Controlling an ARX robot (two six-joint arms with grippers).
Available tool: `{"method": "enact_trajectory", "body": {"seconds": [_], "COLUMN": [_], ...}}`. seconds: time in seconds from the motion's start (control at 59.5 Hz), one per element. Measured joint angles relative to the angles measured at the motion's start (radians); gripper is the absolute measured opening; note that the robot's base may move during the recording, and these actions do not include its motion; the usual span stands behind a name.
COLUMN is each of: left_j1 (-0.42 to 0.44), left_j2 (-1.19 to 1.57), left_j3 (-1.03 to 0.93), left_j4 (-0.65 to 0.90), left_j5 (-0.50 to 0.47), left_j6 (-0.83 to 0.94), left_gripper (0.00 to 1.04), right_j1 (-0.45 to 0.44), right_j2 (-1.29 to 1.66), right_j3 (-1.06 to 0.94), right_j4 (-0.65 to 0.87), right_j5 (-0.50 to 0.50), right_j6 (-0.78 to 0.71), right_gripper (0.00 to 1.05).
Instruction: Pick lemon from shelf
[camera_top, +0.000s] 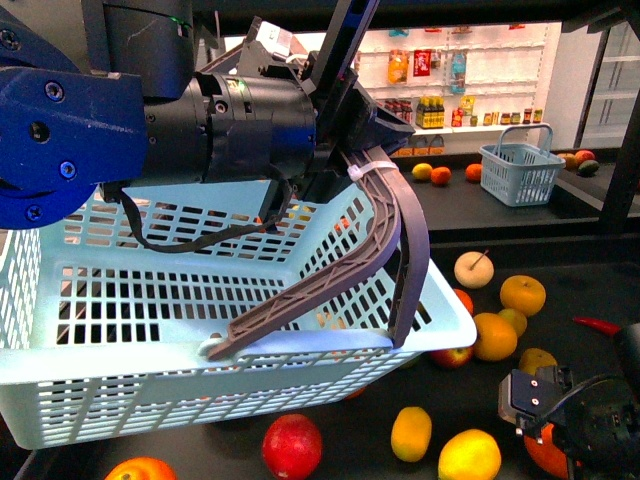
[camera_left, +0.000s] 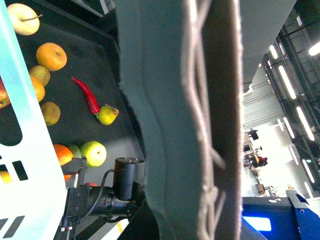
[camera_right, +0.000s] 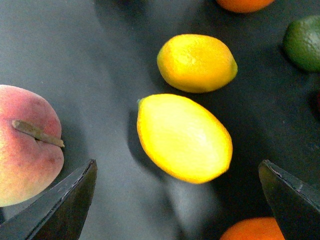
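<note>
Yellow and smooth, the lemon (camera_right: 184, 137) lay on the black deck of the shelf (camera_top: 350, 440), near its front edge and toward the right corner. The right gripper (camera_right: 177, 161) was poised over it with its jaws spread wide. In the right wrist view the fruit sat between the two dark fingers (camera_right: 65, 205) and touched neither. Just beside the lemon, with a thin gap between them, lay a second citrus (camera_right: 196, 62) of deeper yellow. A blushed peach (camera_right: 27, 145) with a stem rested near one finger.

Further in on the same deck, a cluster of oranges (camera_top: 495, 335) and a pale apple (camera_top: 474, 268) lay together, with a red chilli (camera_top: 598, 325) toward the right edge. Over the deck's left part, the left gripper (camera_top: 375, 140) was clamped on the brown handle (camera_top: 330, 290) of a light blue basket (camera_top: 150, 300), which hung tilted. On the deck behind stood a smaller blue basket (camera_top: 518, 172).
</note>
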Motion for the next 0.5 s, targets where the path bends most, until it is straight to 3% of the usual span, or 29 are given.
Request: {"method": "enact_trajectory", "body": {"seconds": [0.235,0.504], "left_j1": [0.0,0.0], "left_j2": [0.0,0.0], "left_j3": [0.0,0.0], "left_j4": [0.0,0.0], "left_j5": [-0.001,0.0], "left_j6": [0.0,0.0], "left_gripper": [0.07,0.07], "right_j1": [0.027,0.032], "right_j2": [0.105,0.203], "right_j3": [0.195,0.336], "right_j4": [-0.149,-0.195], "right_j5": [-0.023,-0.027], "right_j6": [-0.055,-0.057], "right_gripper": [0.97,0.97]}}
